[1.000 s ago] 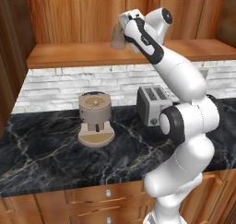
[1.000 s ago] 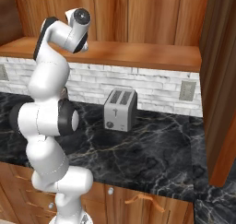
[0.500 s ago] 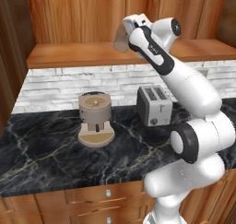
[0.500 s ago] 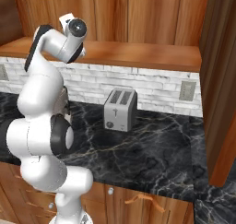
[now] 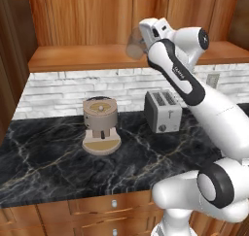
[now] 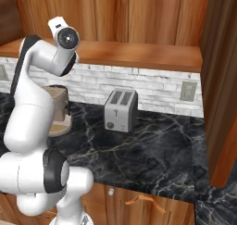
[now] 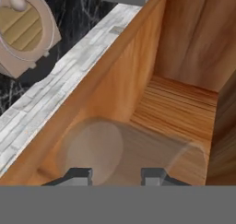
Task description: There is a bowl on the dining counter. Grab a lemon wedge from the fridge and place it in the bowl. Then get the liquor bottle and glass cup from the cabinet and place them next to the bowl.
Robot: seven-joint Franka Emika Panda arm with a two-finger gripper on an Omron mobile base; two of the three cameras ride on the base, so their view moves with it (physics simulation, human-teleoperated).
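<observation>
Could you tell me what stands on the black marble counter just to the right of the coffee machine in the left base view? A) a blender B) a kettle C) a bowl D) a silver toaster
D: the silver toaster stands on the counter beside the coffee machine.

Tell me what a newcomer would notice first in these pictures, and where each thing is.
First, the white arm sweeping up from the lower right of the left base view, its hand at the open wooden cabinet with a see-through glass cup between its fingers. Next, on the black marble counter below, a tan coffee machine stands left of a silver toaster, both against the white brick wall.
</observation>
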